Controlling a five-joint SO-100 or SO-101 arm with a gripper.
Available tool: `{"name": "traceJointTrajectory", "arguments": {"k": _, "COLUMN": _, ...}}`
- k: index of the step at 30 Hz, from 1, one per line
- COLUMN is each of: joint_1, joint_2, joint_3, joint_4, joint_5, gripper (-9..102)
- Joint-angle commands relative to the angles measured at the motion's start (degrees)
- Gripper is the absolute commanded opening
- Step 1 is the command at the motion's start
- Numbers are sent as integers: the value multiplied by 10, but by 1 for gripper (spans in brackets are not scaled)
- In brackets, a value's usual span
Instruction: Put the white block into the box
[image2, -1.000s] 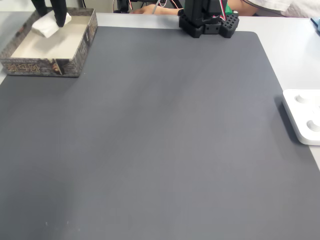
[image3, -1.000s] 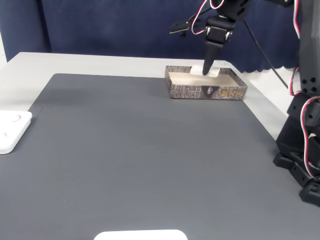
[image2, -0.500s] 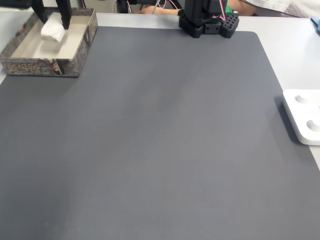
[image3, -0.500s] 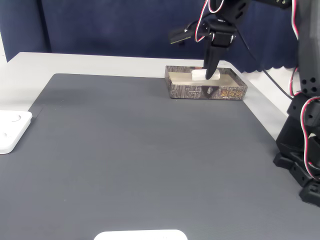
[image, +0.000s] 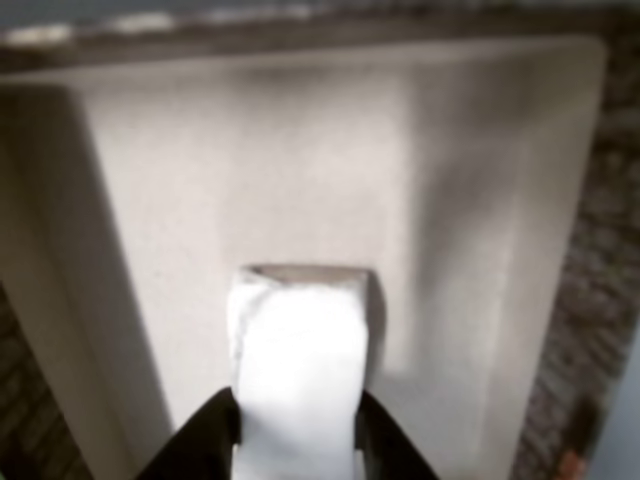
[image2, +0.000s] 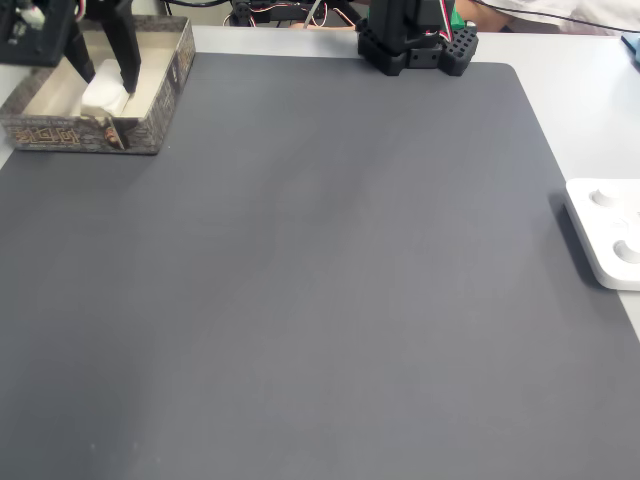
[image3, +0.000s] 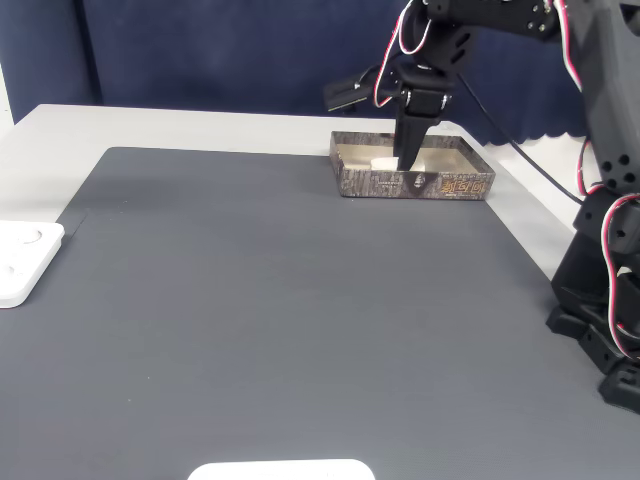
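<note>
The white block (image: 298, 360) sits between my gripper's (image: 296, 402) two black fingers, just above the pale floor of the box (image: 300, 170). In a fixed view the gripper (image2: 108, 84) reaches down into the box (image2: 70, 134) at the top left of the mat, with the white block (image2: 98, 100) low between the fingers. In another fixed view the gripper (image3: 403, 160) dips inside the box (image3: 440, 185), and a bit of the white block (image3: 384, 163) shows beside it. The gripper is shut on the block.
A dark grey mat (image2: 320, 280) covers the table. A white slab with round buttons (image2: 608, 235) lies at the mat's right edge, and shows at the left as a white slab (image3: 20, 260). The arm's base (image2: 415, 40) stands at the mat's far edge.
The gripper has carried the white block lower into the box and along it, away from the far end where it hung a second ago.
</note>
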Motion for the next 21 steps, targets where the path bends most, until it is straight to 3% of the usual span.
{"name": "traceJointTrajectory", "arguments": {"k": 1, "joint_1": -12, "joint_2": 9, "joint_3": -40, "joint_4": -4, "joint_5": -8, "gripper": -2}}
{"name": "traceJointTrajectory", "arguments": {"k": 5, "joint_1": -11, "joint_2": 10, "joint_3": -40, "joint_4": 0, "joint_5": -18, "gripper": 3}}
{"name": "traceJointTrajectory", "arguments": {"k": 14, "joint_1": -11, "joint_2": 19, "joint_3": -42, "joint_4": -10, "joint_5": -74, "gripper": 31}}
{"name": "traceJointTrajectory", "arguments": {"k": 21, "joint_1": -12, "joint_2": 37, "joint_3": -43, "joint_4": -18, "joint_5": -65, "gripper": 33}}
